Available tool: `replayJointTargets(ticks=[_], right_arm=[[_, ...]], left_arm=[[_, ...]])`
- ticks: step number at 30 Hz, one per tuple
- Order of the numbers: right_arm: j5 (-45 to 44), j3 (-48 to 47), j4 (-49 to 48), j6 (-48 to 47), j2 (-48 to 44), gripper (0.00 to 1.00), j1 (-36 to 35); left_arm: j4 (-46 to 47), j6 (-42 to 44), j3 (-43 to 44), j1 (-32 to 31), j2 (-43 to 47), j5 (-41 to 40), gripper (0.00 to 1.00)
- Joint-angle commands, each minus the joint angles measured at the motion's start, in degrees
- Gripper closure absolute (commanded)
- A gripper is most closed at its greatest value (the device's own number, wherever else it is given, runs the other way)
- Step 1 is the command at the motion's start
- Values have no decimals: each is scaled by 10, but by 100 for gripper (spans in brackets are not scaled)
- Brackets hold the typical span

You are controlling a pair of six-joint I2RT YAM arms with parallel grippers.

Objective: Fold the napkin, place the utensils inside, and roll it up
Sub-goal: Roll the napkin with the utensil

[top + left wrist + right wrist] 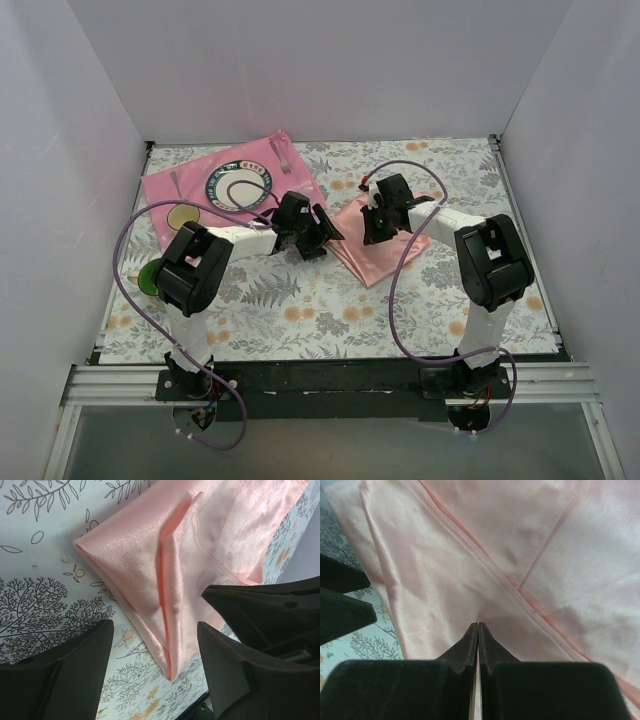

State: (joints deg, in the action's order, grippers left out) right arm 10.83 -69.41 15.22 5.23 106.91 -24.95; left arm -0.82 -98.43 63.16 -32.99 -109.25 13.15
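Observation:
The pale salmon napkin (372, 250) lies partly folded on the floral tablecloth, with a raised crease running down it (165, 595). My right gripper (380, 220) is over its middle, its jaws shut at the cloth surface (478, 626) with nothing between them. My left gripper (315, 232) hangs open just above the napkin's left corner (154, 630), with nothing between its fingers. Two utensils (283, 158) (176, 185) lie on the hot-pink mat either side of the plate, away from both grippers.
The hot-pink mat (160, 190) at the back left carries a patterned plate (238, 185). A tan round coaster (182, 216) and a green object (147, 278) sit by the left arm. White walls close in three sides. Purple cables loop over both arms.

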Motion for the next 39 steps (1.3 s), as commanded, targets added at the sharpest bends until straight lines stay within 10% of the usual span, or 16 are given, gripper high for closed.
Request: replayJointTargets(ticks=[1,11,18,24,39], right_arm=[[23,43,-35,17,10,95,-13],[-24,5,7,-26,-9,91,-13],[-105,-19,46,-51,-63,53,-63],[-157,-18,29,-51,-67,41,-134],[-217,-76,45,-85,33,38,-199]], left_arm=[[-8,9,-2,-8,11,-5,33],[-34,53,1,-11,21,-54,34],[-75,49,15,37,66,-35,33],[-73,3,-17,84,128,-11,34],[-54,-20,-67,129,176,14,34]])
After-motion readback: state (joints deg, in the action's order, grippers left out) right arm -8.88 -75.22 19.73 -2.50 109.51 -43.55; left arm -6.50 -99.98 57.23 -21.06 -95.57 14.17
